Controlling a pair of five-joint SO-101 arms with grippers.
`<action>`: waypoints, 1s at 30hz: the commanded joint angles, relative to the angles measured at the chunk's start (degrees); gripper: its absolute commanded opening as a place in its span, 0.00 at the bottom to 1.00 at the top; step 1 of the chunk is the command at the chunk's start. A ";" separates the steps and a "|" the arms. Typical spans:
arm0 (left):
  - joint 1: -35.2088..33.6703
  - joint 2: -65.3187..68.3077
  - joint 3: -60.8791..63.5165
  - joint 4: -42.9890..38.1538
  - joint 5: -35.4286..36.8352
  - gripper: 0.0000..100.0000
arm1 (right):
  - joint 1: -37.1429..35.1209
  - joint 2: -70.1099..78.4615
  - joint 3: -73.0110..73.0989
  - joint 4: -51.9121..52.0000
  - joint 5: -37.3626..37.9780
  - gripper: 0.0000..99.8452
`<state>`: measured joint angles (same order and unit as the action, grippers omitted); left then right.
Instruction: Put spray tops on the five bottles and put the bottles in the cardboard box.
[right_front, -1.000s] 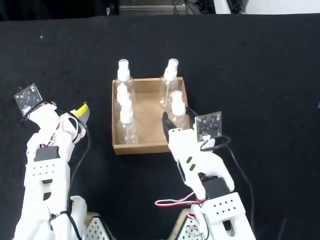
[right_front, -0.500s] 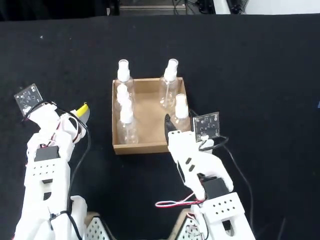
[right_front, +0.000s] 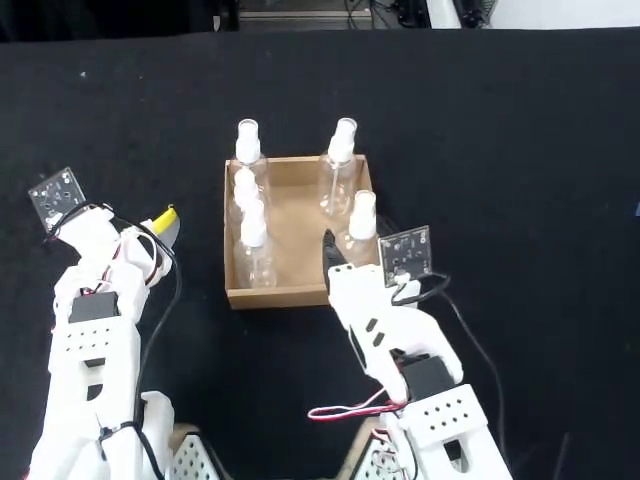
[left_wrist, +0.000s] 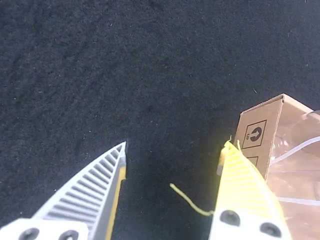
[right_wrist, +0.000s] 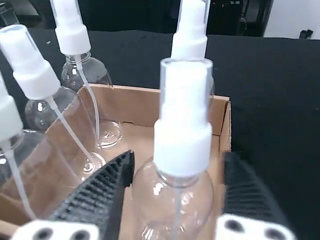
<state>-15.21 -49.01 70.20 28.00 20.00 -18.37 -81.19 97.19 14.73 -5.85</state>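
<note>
The cardboard box (right_front: 300, 292) sits mid-table holding several clear bottles with white spray tops. Three stand along its left wall (right_front: 247, 150) (right_front: 244, 188) (right_front: 254, 240), and one at the back right (right_front: 340, 160). The front-right bottle (right_front: 360, 225) (right_wrist: 182, 150) stands upright inside the box between the black fingers (right_wrist: 100, 192) of my right gripper (right_front: 340, 252) (right_wrist: 180, 156). That gripper is open, with a gap on one side of the bottle. My left gripper (right_front: 165, 224) (left_wrist: 175, 145) is open over bare black cloth, just left of a box corner (left_wrist: 260, 130).
Black cloth (right_front: 500, 150) covers the table on all sides of the box. A loose yellow thread (left_wrist: 187, 200) hangs from the left gripper's yellow finger (left_wrist: 242, 185). A red and white cable (right_front: 350, 408) lies by the right arm's base.
The front-right bottle shifted slightly toward the box's front-right corner. My right gripper drew a little back and to the left. The left arm stayed still.
</note>
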 joint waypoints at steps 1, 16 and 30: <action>-0.57 -1.58 -0.84 -1.05 -0.09 0.28 | -0.88 -1.80 -0.04 1.41 0.09 0.33; -0.57 -1.58 -0.92 -1.05 -0.09 0.28 | -0.88 -1.89 -1.89 1.67 4.04 0.28; -0.57 -1.58 -1.10 -1.05 -0.09 0.28 | -0.53 -1.89 -5.23 2.99 3.69 0.38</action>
<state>-15.47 -49.01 70.20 28.00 20.00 -18.55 -81.19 96.84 16.31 -2.51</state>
